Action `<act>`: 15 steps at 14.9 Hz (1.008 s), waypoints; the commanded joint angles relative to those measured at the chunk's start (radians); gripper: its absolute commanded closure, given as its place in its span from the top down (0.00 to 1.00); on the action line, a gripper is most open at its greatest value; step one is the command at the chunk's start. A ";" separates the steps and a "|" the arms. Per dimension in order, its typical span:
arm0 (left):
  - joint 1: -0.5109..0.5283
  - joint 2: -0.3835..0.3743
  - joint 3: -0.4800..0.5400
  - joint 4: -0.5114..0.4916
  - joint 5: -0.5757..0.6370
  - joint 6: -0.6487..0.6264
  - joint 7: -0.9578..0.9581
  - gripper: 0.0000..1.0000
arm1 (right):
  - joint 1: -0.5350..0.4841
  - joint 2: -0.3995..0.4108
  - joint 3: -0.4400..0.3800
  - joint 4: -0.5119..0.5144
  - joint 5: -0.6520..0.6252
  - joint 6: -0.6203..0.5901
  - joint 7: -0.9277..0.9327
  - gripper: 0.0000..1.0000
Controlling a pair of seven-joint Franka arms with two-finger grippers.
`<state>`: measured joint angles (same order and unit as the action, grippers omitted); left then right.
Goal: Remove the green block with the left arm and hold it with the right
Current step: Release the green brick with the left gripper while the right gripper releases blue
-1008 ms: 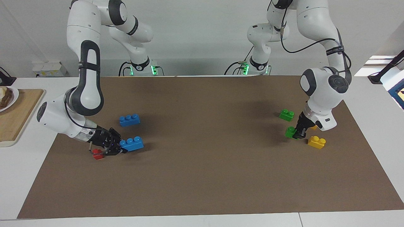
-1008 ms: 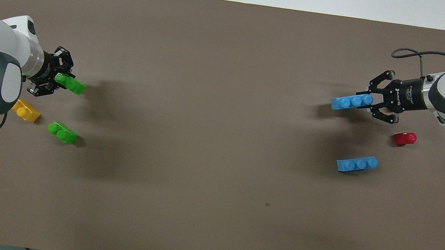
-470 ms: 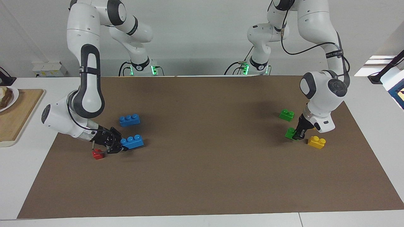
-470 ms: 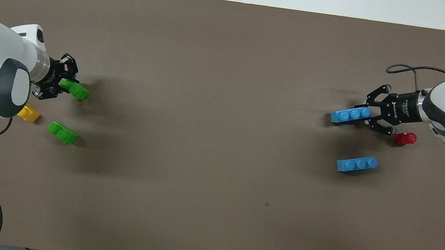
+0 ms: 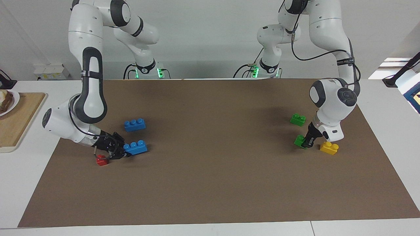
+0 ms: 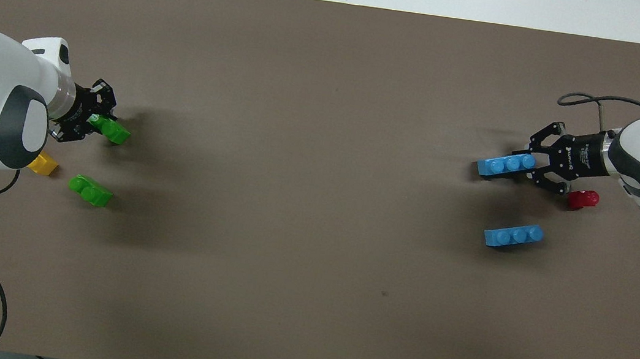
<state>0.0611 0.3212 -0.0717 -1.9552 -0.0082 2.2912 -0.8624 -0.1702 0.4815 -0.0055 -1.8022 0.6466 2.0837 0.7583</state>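
Note:
My left gripper (image 5: 306, 143) is shut on one end of a green block (image 5: 299, 140), low at the brown mat, beside a yellow brick (image 5: 329, 147). In the overhead view the left gripper (image 6: 91, 121) holds this green block (image 6: 112, 130). A second green block (image 5: 298, 119) lies free on the mat, nearer to the robots; it also shows in the overhead view (image 6: 90, 190). My right gripper (image 5: 122, 151) is shut on the end of a blue three-stud brick (image 5: 136, 147) at the right arm's end; both show in the overhead view, gripper (image 6: 533, 165) and brick (image 6: 505, 165).
A small red block (image 5: 102, 160) lies on the mat (image 5: 210, 183) beside the right gripper. A second blue brick (image 5: 134, 125) lies nearer to the robots. A wooden board (image 5: 16, 121) with a plate sits off the mat at the right arm's end.
Both grippers have sunk toward the mat with their bricks. The left one carried the green block slightly nearer to the robots; the right one lowered the blue brick beside the red block.

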 commanded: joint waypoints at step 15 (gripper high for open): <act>0.009 -0.114 0.000 0.062 -0.012 -0.136 0.276 1.00 | 0.006 -0.098 0.013 -0.025 -0.019 0.004 0.012 0.94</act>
<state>0.0615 0.2374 -0.0691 -1.9194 -0.0098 2.2215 -0.6560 -0.1621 0.4383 0.0044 -1.8135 0.6464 2.1146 0.7581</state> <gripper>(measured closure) 0.000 0.097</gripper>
